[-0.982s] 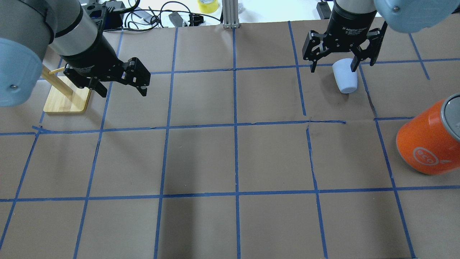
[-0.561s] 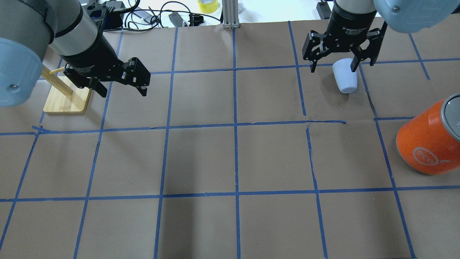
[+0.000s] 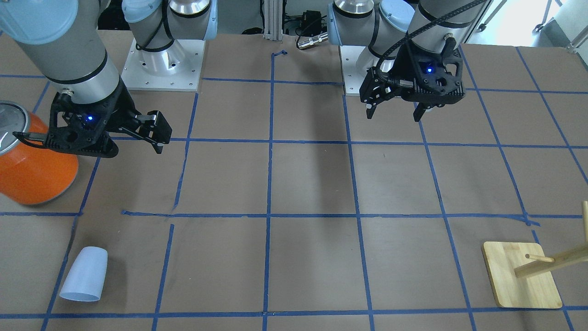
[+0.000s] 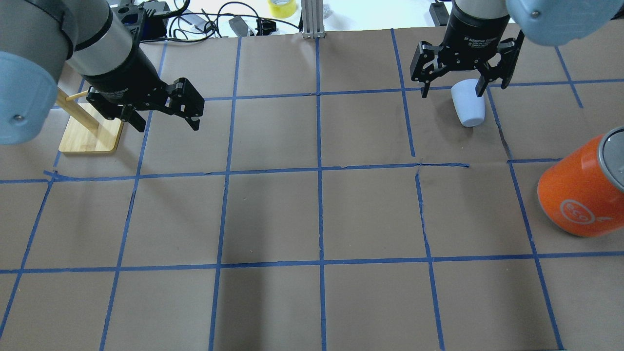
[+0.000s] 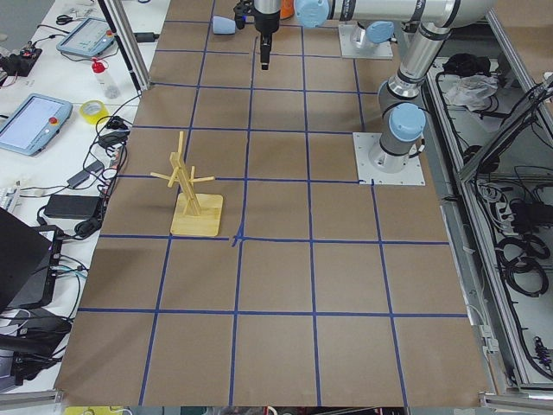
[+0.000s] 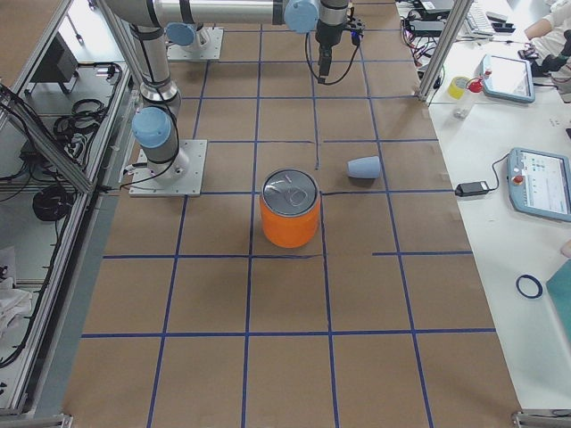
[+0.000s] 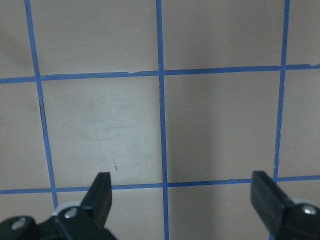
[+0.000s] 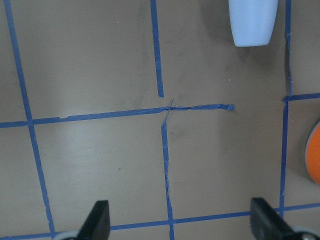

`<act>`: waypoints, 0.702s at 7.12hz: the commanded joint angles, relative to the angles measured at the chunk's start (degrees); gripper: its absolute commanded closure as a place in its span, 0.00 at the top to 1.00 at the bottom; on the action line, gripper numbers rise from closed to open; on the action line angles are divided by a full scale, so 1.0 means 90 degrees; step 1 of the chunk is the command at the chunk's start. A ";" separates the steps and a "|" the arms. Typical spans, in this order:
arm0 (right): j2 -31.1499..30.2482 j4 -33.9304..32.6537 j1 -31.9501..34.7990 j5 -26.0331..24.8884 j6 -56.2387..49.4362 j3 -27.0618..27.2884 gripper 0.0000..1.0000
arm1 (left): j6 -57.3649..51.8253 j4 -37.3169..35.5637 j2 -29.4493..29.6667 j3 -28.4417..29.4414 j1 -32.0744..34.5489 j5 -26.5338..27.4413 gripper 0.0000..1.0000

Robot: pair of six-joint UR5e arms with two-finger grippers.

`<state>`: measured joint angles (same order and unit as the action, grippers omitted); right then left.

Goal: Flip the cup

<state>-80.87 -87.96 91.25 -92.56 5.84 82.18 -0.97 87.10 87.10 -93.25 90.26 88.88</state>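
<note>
The pale blue-white cup (image 4: pixel 469 105) lies on its side on the brown paper, rim toward the operators' side and base toward the robot. It also shows in the front view (image 3: pixel 85 274), the right wrist view (image 8: pixel 252 20) and the exterior right view (image 6: pixel 364 167). My right gripper (image 4: pixel 452 90) is open and empty. It hangs well above the table on the robot's side of the cup, as the front view (image 3: pixel 87 140) and its wrist view (image 8: pixel 181 220) show. My left gripper (image 4: pixel 168 123) is open and empty over bare paper (image 7: pixel 182 192).
A large orange container (image 4: pixel 580 195) with a silver rim stands at the right, close to the right gripper in the front view (image 3: pixel 32 170). A wooden peg stand (image 4: pixel 90 131) sits at the far left beside the left arm. Cables and yellow tape (image 4: pixel 282 7) lie beyond the far edge.
Nothing. The right gripper has not moved. The cup and the left arm have not moved.
</note>
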 commanded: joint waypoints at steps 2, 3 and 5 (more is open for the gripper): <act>0.0011 -0.0011 -0.0186 -0.0018 -0.0023 0.0009 1.00 | 0.0000 0.0000 0.0000 0.0000 0.0000 -0.0002 1.00; 0.0059 -0.0031 -0.0371 -0.0018 -0.0111 0.0019 1.00 | 0.0000 0.0000 0.0000 0.0000 0.0000 -0.0002 1.00; 0.0341 -0.0632 -0.0947 0.0108 -0.1014 0.0019 1.00 | 0.0000 0.0000 -0.0010 0.0000 0.0000 -0.0002 1.00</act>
<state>-79.32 -89.91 85.91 -92.29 1.99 82.33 -0.97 87.10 87.09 -93.25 90.26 88.86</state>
